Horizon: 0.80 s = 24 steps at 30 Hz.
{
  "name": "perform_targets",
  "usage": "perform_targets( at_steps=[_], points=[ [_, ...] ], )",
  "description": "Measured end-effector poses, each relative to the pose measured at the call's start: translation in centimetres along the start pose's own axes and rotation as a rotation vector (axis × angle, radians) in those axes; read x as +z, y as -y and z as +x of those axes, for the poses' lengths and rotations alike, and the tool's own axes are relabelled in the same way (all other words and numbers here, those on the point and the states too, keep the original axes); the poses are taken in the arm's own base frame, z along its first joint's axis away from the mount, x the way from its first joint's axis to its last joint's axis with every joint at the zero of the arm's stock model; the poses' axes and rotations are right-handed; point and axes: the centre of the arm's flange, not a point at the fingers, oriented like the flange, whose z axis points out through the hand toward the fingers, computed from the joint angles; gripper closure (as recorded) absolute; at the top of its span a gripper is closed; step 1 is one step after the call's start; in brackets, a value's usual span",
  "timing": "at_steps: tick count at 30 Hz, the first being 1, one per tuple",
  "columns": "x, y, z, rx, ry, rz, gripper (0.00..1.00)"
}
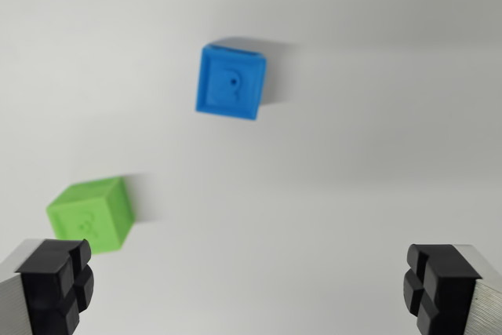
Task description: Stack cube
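Two cubes on a white table (376,115), both blurred. My gripper (248,288) hangs above, fingers (55,284) wide apart, holding nothing. Blue cube (230,81) sits far, near centre. Green cube (90,214) sits near-left, just beyond my left finger, well apart from blue.

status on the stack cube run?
Tool open, empty, above the table. Blue cube and green cube apart, unstacked. Nothing in the way.

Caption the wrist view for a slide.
Open gripper hovers above a white table, with a blue cube ahead and a green cube by its finger on the wrist view's left.
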Motion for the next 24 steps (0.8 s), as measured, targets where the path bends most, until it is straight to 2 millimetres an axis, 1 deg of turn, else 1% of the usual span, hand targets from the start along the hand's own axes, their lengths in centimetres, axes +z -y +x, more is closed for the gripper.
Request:
perform_targets(
  at_steps=[17,24],
  points=[
    [0.07,-0.01,-0.04,0.0,0.001,-0.001,0.0],
    [0.7,0.03,-0.46,-0.005,0.003,-0.002,0.0]
  ],
)
